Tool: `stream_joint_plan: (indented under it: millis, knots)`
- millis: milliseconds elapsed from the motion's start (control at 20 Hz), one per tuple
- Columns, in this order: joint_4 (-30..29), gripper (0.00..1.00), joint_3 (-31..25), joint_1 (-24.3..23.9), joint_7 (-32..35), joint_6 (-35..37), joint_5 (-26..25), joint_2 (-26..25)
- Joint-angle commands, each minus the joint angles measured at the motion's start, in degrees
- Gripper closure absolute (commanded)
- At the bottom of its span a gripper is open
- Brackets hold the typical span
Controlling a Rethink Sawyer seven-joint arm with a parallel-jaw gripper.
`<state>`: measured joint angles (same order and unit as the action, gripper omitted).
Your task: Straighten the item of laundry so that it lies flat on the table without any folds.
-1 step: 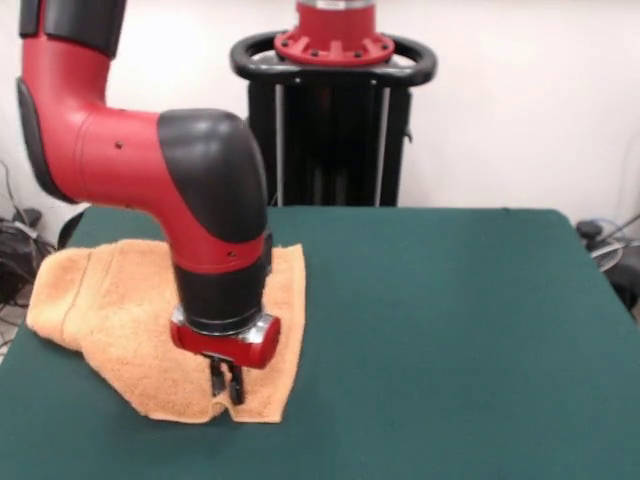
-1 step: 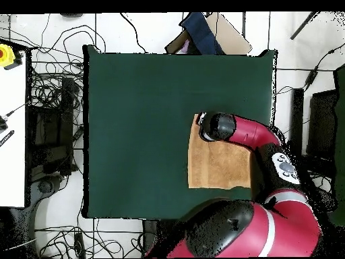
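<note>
My gripper (image 1: 226,384) is down on the table (image 1: 450,330), fingers pinched together on the near edge of the towel (image 1: 110,300). The big green top spreads wide all around it, and the orange towel sits bunched and rumpled right under and behind my fingertips.

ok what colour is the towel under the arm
Orange-tan, plain terry; the towel shows best in the front view, against the dark green table.

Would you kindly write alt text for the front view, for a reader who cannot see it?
A red and black robot arm reaches down so its gripper meets the near corner of a rumpled orange-tan towel. The towel lies on the left part of a dark green table.
</note>
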<state>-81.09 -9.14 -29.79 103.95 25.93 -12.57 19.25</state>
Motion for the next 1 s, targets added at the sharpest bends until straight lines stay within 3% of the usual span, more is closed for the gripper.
stream_joint_plan:
  millis: [50, 500, 800, 1000]
  knots:
    - [-13.93, 1.00, -1.27, 9.73, 22.81, -3.57, 7.48, -4.37]
    - [-19.42, 1.00, 7.42, 19.34, 28.59, -3.77, 17.02, 0.89]
    - [-22.60, 1.00, 9.66, 21.10, 27.70, 1.49, 20.04, 5.89]
    - [-24.47, 1.00, 10.60, 21.48, 27.13, 1.04, 20.91, 7.63]
